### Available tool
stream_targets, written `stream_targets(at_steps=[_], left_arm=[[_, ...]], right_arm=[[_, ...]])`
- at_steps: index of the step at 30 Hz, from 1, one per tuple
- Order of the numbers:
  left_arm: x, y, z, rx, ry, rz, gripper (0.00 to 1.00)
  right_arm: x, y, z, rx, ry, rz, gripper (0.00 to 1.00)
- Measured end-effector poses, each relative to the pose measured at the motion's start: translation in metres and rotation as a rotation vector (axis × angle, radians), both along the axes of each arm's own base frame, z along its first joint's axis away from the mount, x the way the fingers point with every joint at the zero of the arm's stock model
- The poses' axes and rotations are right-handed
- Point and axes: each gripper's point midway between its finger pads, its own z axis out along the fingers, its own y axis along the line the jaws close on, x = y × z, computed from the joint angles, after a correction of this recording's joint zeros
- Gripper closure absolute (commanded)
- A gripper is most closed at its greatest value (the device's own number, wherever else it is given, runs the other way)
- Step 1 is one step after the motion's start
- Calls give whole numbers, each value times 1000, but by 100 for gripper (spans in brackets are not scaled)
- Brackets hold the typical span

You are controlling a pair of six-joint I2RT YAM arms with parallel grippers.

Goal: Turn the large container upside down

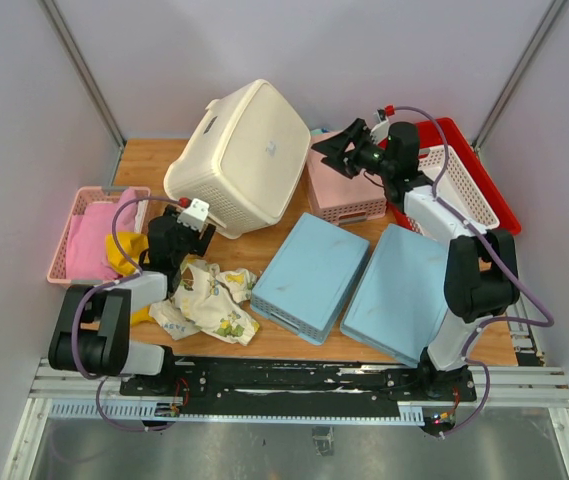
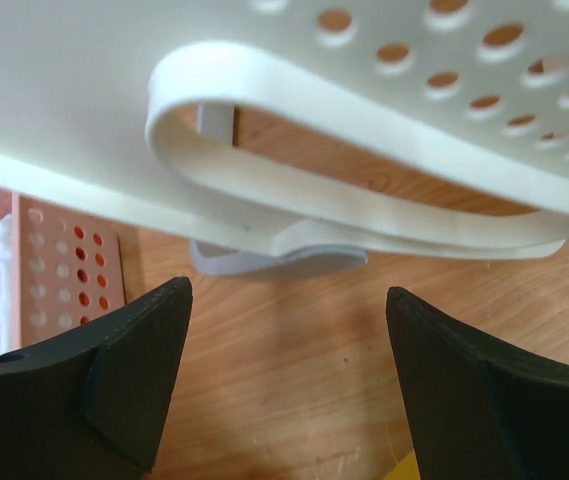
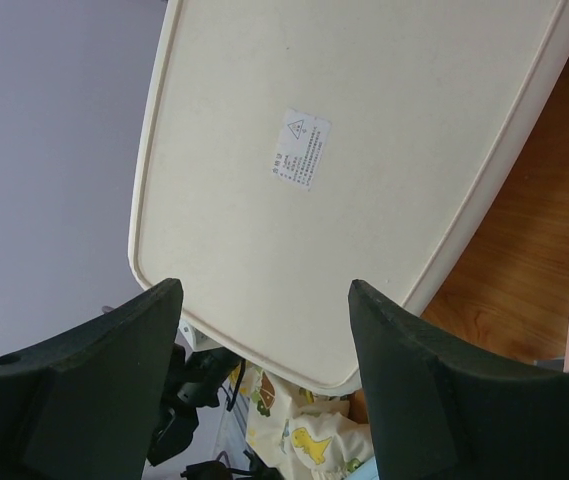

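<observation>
Top external: tub [image 1: 244,155] sitting tipped at back left of surface [image 1: 149,160], base facing up and right, rim low on left side. Left gripper [image 1: 196,225] lying nearer, jaws gaping wide, holding nothing, rim hanging just ahead of them, off wood. Right gripper [image 1: 329,155] facing base, jaws wide, empty, not touching.

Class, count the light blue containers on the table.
2. One blue container lies mid-table; the second blue container lies right of it. More may hide behind the cream tub.

Fingers [image 2: 129,385] apart below large container [image 2: 94,80] rim.
</observation>
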Motion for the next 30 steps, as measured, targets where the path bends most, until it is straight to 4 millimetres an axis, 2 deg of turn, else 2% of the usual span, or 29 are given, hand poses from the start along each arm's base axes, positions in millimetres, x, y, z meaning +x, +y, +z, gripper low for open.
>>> stream_targets(at_steps=[3,7,13,19,23,26,30], left_arm=[[8,-5,2,-3,-18,-25,23],[17,-8,6,-5,-36,-40,35],[29,-11,4,7,-33,-64,66],[42,-9,21,4,-96,-58,77],[40,-16,21,-67,-90,-72,79],[37,-24,20,-139,-66,-83,79],[33,-29,27,-261,-33,-67,69]], right_arm=[[0,-2,1,1,-2,-2,30],[-1,-4,4,2,-7,-6,30],[-2,-6,6,1,-12,-12,31],[-9,-11,14,-30,-32,-23,31],[-11,-14,23,-37,-60,-31,31],[-11,-15,22,-44,-62,-33,31],[-11,-15,20,-52,-61,-35,31]])
